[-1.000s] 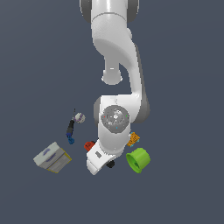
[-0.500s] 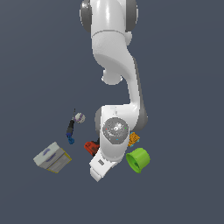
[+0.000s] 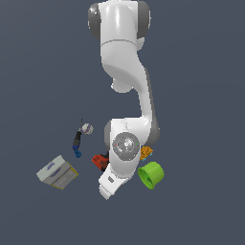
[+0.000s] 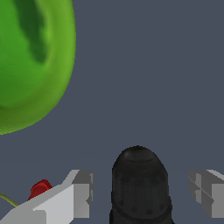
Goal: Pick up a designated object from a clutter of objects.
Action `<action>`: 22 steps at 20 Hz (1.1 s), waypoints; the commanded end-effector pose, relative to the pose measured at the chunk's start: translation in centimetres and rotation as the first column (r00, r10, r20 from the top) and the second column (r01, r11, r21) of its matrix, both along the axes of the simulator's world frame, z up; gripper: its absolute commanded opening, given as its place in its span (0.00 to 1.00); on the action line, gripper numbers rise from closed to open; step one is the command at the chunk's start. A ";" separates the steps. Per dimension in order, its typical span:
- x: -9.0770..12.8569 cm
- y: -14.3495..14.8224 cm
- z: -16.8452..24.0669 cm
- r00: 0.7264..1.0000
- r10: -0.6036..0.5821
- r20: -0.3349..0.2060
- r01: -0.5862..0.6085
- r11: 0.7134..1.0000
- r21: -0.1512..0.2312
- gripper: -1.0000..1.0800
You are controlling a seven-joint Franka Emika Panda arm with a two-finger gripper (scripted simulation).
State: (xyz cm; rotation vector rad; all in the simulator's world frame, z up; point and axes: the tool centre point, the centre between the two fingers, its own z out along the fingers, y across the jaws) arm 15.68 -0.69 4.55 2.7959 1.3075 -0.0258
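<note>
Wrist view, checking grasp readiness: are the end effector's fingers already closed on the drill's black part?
No. Both fingers stand apart from the drill, gaps showing either side.

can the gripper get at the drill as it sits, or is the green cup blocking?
Probably yes. In the wrist view the gripper is open with a black part of the drill between its fingers. The green cup sits off to one side, apart from the drill, not between the fingers.
</note>
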 end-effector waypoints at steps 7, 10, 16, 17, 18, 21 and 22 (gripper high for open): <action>0.0 -0.1 -1.6 1.000 0.002 -0.001 -0.002 1.000 0.000 0.00; 0.0 -0.1 -1.6 1.000 0.002 -0.001 -0.002 1.000 0.000 0.00; 0.0 -0.1 -1.5 1.000 0.002 0.000 -0.002 1.000 0.000 0.00; 0.0 -0.1 -1.5 1.000 0.002 0.000 -0.002 1.000 0.000 0.00; -0.1 -0.1 -1.4 1.000 0.002 0.000 -0.002 1.000 0.000 0.00; -0.2 -0.1 -1.0 1.000 0.002 0.000 -0.002 1.000 0.000 0.00; -0.3 -0.1 -0.7 1.000 0.002 0.000 -0.002 1.000 0.000 0.00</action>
